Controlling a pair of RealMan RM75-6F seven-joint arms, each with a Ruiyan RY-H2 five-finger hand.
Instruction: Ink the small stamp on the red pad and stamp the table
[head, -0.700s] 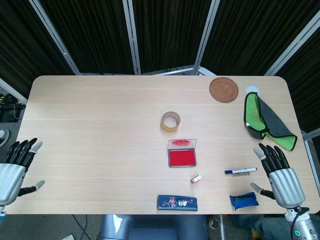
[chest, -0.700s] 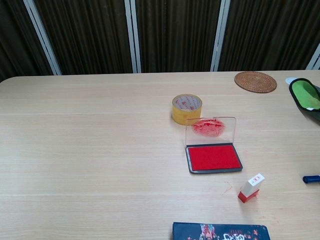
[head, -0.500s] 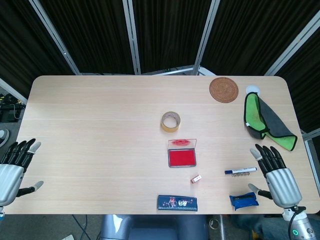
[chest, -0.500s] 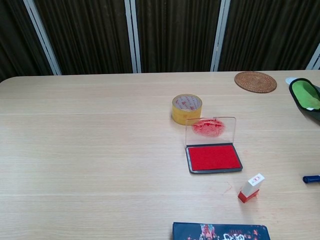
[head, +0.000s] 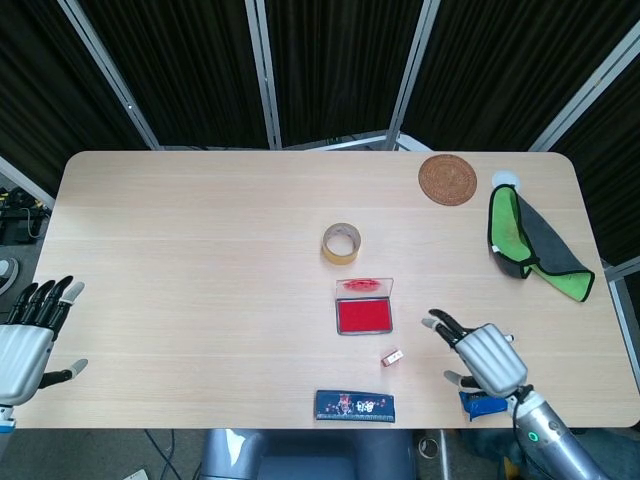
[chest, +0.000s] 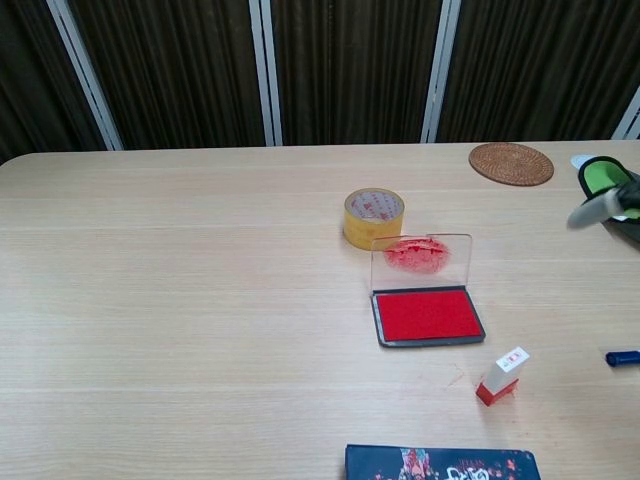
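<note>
The light wooden table (head: 180, 250) carries an open red ink pad (head: 363, 315) at its middle. A tape roll (head: 341, 243) lies just behind the pad, and a small stamp (head: 392, 357) near its front right corner.

Even, bright overhead lighting in both views; shadows short and soft, tight under each item; black curtains behind stay dark; faint glare on the clear lid of the ink pad (chest: 421, 257); fingertip (chest: 598, 207) at right edge of chest view motion-blurred; remainder sharp.
</note>
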